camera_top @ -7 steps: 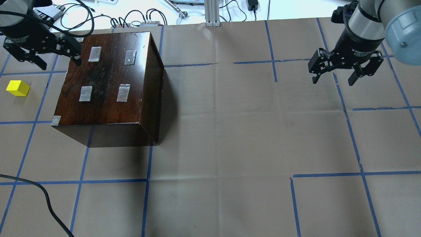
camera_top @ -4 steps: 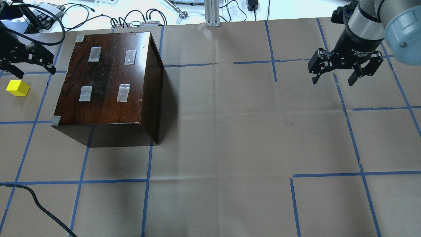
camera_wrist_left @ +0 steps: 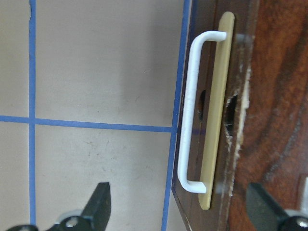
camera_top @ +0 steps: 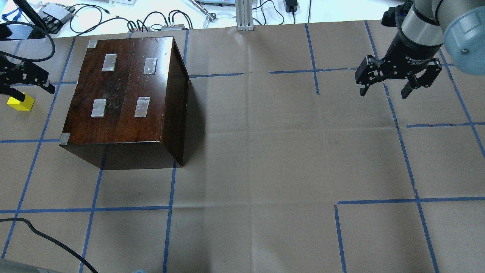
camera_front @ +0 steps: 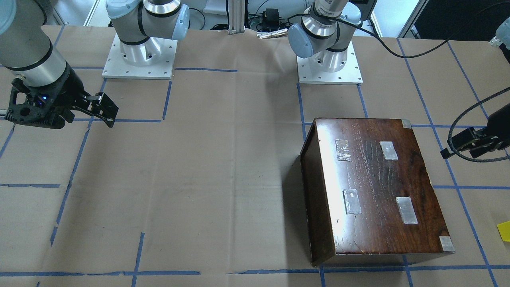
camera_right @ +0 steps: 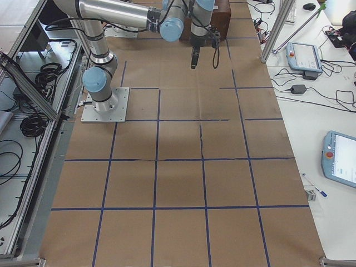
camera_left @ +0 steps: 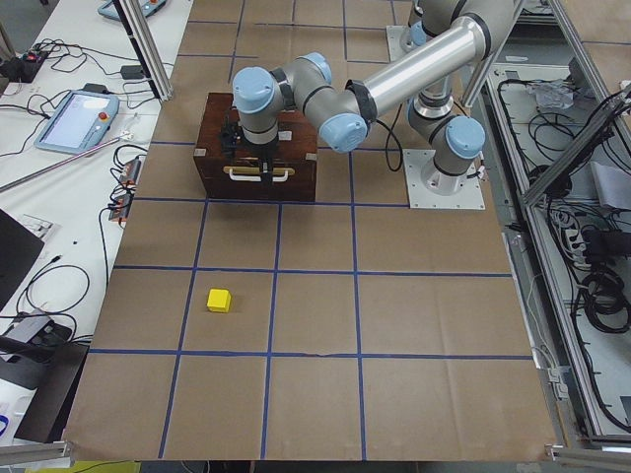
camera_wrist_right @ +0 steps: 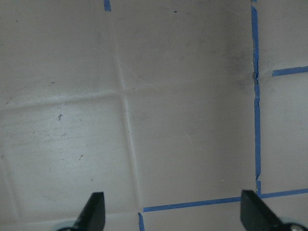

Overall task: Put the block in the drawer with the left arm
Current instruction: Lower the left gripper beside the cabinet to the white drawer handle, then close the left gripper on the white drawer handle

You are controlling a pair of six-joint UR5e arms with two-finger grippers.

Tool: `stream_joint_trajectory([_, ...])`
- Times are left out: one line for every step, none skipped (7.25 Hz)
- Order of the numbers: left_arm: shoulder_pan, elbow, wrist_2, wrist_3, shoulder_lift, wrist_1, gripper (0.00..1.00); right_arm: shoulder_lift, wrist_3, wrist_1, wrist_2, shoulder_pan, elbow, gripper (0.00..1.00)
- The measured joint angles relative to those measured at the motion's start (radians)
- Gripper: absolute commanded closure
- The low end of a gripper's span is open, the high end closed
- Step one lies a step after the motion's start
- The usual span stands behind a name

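The yellow block (camera_top: 21,103) lies on the paper to the left of the dark brown box (camera_top: 121,87); it also shows in the front view (camera_front: 504,231) and the left side view (camera_left: 219,300). The drawer is shut in the box. Only its front with a white handle (camera_wrist_left: 190,110) shows, also in the left side view (camera_left: 258,174). My left gripper (camera_top: 30,88) hangs open and empty above the handle side of the box, one finger (camera_wrist_left: 100,204) over the paper, the other over the box top. My right gripper (camera_top: 398,82) is open and empty, far right.
Silvery tape patches (camera_top: 142,106) lie on the box top. A black braided cable (camera_top: 49,239) trails over the near left of the table. Cables and devices (camera_top: 151,21) and an aluminium post (camera_top: 244,15) stand past the far edge. Both arm bases (camera_front: 139,56) are bolted to the table.
My left gripper has moved left and nearer, from over the box's far left corner to beside its left face, over the block in the overhead view. The right arm has not moved.
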Motion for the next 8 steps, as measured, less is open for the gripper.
stream_joint_trajectory([0.005,0.004,-0.002,0.001,-0.021,0.006,0.01,0.0,0.0,0.0,0.0,0.0,0.0,0.0])
stream_joint_trajectory([0.006,0.007,-0.011,0.008,-0.043,0.022,0.01,0.0,0.0,0.0,0.0,0.0,0.001,0.0])
stream_joint_trajectory([0.009,0.009,-0.036,0.044,-0.063,0.041,0.01,0.0,0.0,0.0,0.0,0.0,0.0,0.0])
stream_joint_trajectory([0.015,0.008,-0.07,0.098,-0.076,0.049,0.01,0.0,0.0,0.0,0.0,0.0,0.0,0.0])
stream_joint_trajectory([0.024,0.008,-0.106,0.126,-0.091,0.048,0.01,0.0,0.0,0.0,0.0,0.0,0.0,0.0])
stream_joint_trajectory([0.03,0.009,-0.129,0.139,-0.106,0.048,0.01,0.0,0.0,0.0,0.0,0.0,0.0,0.0])
stream_joint_trajectory([0.034,0.014,-0.139,0.143,-0.121,0.05,0.01,0.0,0.0,0.0,0.0,0.0,0.001,0.0])
stream_joint_trajectory([0.036,0.019,-0.143,0.144,-0.137,0.05,0.01,0.0,0.0,0.0,0.0,0.0,0.001,0.0])
